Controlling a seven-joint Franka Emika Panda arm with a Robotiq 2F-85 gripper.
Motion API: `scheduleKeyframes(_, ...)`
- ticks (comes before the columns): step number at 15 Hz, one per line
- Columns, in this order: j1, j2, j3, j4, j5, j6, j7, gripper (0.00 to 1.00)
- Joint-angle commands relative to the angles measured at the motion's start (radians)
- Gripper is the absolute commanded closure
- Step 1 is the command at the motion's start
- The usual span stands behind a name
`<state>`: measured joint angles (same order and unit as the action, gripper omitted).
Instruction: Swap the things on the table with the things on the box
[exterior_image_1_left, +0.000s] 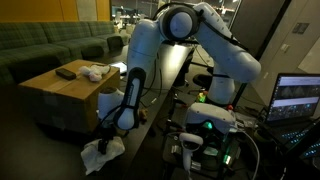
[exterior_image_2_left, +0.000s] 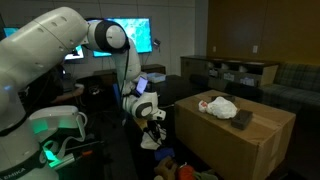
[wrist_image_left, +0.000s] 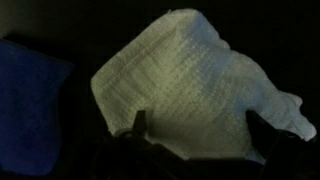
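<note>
Tan cardboard box (exterior_image_2_left: 238, 150) sitting upright, flat top carrying 2 items: crumpled white bundle (exterior_image_2_left: 220, 106), dark flat obj (exterior_image_2_left: 243, 119) just beside it. Glossy black table (exterior_image_1_left: 152, 125) bearing rumpled white towel (wrist_image_left: 190, 90), lying near box.

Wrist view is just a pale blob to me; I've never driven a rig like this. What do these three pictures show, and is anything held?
The machine is one white jointed robot arm ending in a gripper. Two pictures come from cameras standing in the room; the third looks down from the arm's wrist. The pale blob is a white textured cloth lying on the glossy black table, just below the gripper. Both exterior views show the tan cardboard box carrying a crumpled white cloth and a small dark flat object. The gripper is open and seems to hold nothing.
</note>
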<state>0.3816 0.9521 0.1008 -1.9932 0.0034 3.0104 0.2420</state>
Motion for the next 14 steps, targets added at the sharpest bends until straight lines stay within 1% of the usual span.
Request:
scheduleKeyframes(1, -0.003, 0.031, -0.006, 0.035, 0.014, -0.006, -0.028, 0.00)
scheduleKeyframes(4, 0.000, 0.041, -0.017, 0.042, 0.012, -0.012, -0.028, 0.00)
scheduleKeyframes(5, -0.001, 0.035, -0.018, 0.037, 0.012, -0.013, -0.028, 0.05)
scheduleKeyframes(6, 0.000, 0.032, -0.020, 0.036, 0.011, -0.015, -0.029, 0.19)
scheduleKeyframes(7, 0.003, 0.034, -0.024, 0.037, 0.011, -0.013, -0.027, 0.29)
scheduleKeyframes(8, 0.003, 0.031, -0.026, 0.035, 0.011, -0.013, -0.028, 0.30)
scheduleKeyframes(9, 0.002, 0.026, -0.027, 0.032, 0.011, -0.015, -0.029, 0.37)
scheduleKeyframes(10, 0.002, 0.027, -0.029, 0.033, 0.010, -0.015, -0.029, 0.47)
scheduleKeyframes(14, 0.000, 0.018, -0.035, 0.031, 0.010, -0.015, -0.031, 0.75)
